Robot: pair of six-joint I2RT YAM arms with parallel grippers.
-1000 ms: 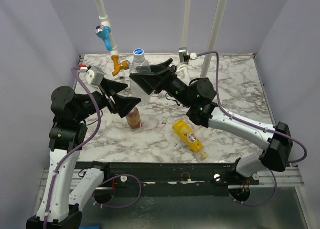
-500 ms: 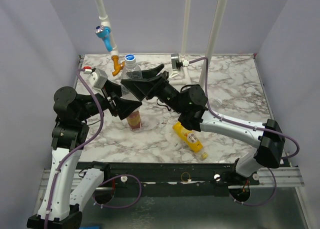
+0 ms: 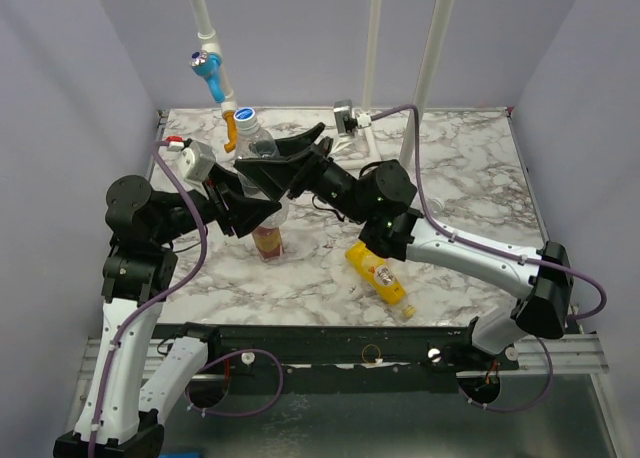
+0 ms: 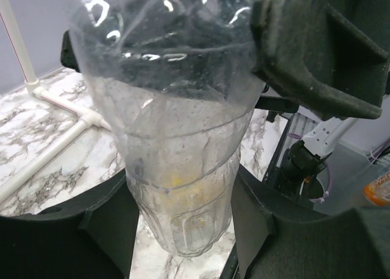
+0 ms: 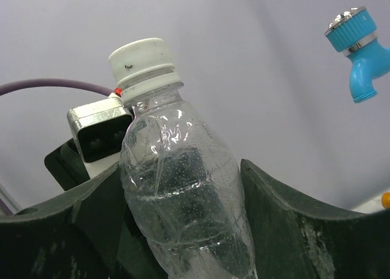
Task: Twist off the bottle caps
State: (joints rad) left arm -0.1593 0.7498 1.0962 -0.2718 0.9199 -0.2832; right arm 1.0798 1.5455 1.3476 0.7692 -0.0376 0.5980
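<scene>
A wider clear bottle (image 3: 262, 153) hangs tilted above the table, its blue-and-white cap (image 3: 246, 113) pointing up and to the back. My right gripper (image 3: 268, 166) is shut on its middle, a finger on each side (image 5: 183, 230). In the right wrist view the cap (image 5: 143, 60) looks white and stands free above the jaws. My left gripper (image 3: 258, 206) is shut on the base of the same bottle (image 4: 183, 212), both fingers against its sides. Below them a reddish-brown bottle with a yellowish label (image 3: 267, 240) stands upright. A yellow-orange bottle (image 3: 378, 271) lies on its side.
A blue tap handle (image 3: 207, 63) on a slanted white pipe hangs at the back left, with an orange spout (image 3: 232, 128) right behind the cap. Two white pipes (image 3: 430, 48) rise at the back. The marble table (image 3: 470, 168) has walls on three sides.
The right gripper carried the clear bottle left and tilted it toward the tap. The left gripper's jaws closed from wide open onto the bottle's base.
</scene>
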